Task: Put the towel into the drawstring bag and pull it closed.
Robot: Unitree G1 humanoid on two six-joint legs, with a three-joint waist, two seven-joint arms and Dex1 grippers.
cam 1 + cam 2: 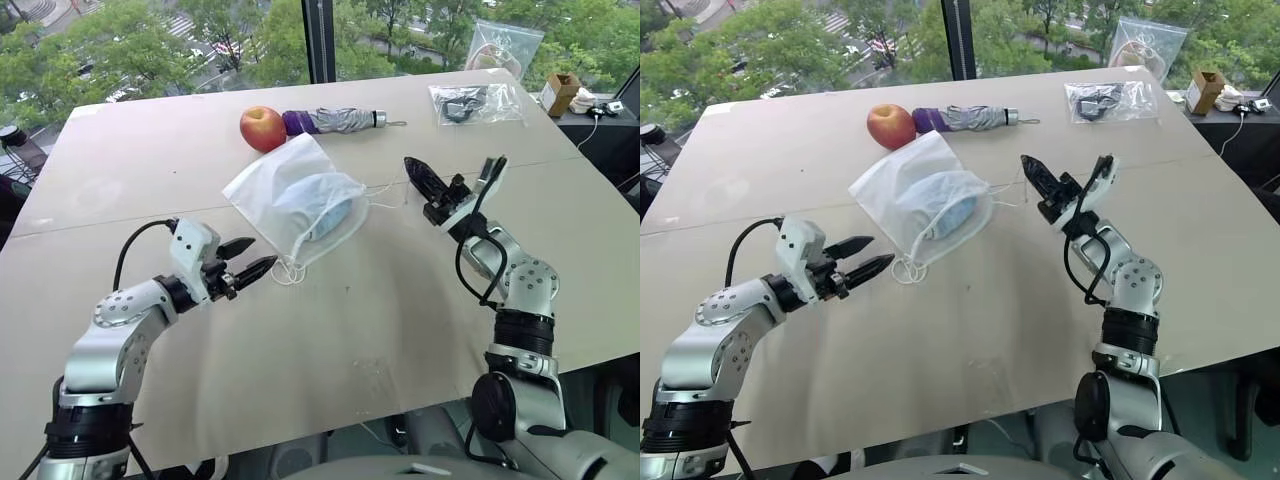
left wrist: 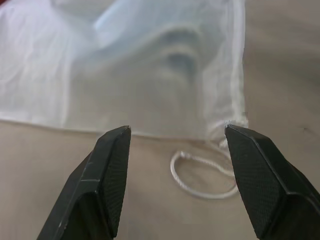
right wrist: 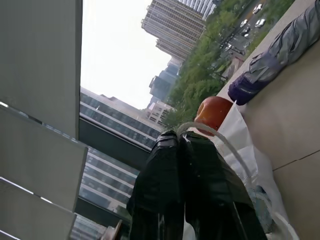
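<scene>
Where the beige table (image 1: 330, 340) runs toward its far edge, the thin translucent white drawstring bag (image 1: 275, 190) lies containing the light-blue fluffy towel (image 1: 325, 210). Left gripper (image 1: 255, 257) gapes empty beside it. Right gripper (image 3: 182, 142), raised, pinches the bag's white cord (image 3: 227, 147).

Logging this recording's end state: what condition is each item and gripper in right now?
Towel: inside the bag, seen through the fabric.
Drawstring bag: flat on the table, mouth spread wide.
Cord: pinched by the right gripper; another loop lies loose on the table.
Left gripper: open, empty.
Right gripper: shut on the cord.
Umbrella: folded.
Apple: whole.
</scene>
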